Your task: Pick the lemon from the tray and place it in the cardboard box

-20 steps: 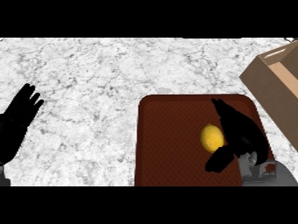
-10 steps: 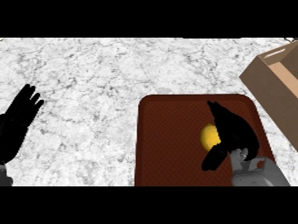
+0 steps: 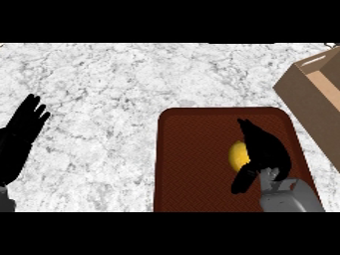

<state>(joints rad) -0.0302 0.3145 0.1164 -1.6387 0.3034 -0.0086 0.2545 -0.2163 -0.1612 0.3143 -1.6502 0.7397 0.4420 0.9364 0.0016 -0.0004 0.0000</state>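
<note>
Marble counter (image 3: 128, 89) bears brown tray (image 3: 194, 164), cardboard box (image 3: 327, 99) at right edge.

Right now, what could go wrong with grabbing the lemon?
The right hand covers part of the lemon; a nudge could send it rolling across the tray. The box sits at the right edge, partly out of view, so the lemon might bump its wall going in.

Right hand (image 3: 264, 152) lies over the lemon (image 3: 236, 154) on the tray (image 3: 194, 149); left hand (image 3: 14, 144) rests open at left.
</note>
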